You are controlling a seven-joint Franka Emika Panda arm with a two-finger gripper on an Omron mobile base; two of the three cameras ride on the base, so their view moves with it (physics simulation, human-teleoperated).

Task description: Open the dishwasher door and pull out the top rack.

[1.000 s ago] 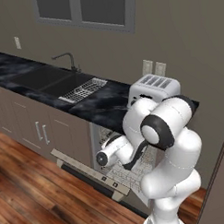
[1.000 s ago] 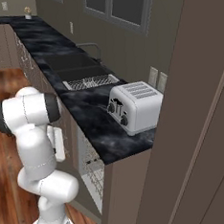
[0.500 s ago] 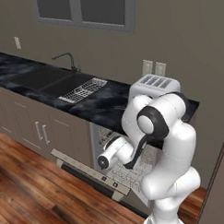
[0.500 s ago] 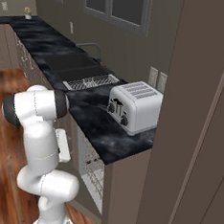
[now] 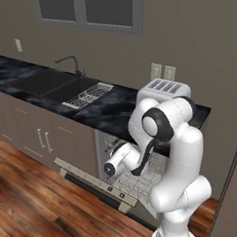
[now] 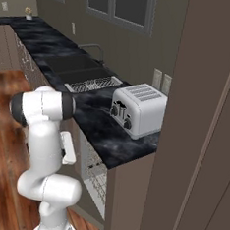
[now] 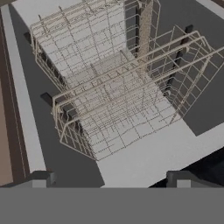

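Reaching toward the top rack [image 7: 118,87] with the dishwasher door [image 5: 96,182] already lowered.

The gripper [image 7: 111,177] is held with its jaws spread wide and nothing between them; both dark fingertips [image 7: 41,177] are seen at the bottom of the hand view. The top rack is seen ahead of the jaws and apart from them, and its near front rail is judged to be the part to be gripped. That rail runs crosswise to the gripper's line of sight, so a straight advance onto it, then a pull back out over the door, is called for. The door lies flat and open below the black counter [image 5: 105,109], its button strip [image 5: 111,189] facing the wood floor [image 5: 31,202], so open room for sliding the rack outward is left above it. Little side clearance is offered by the cavity walls.
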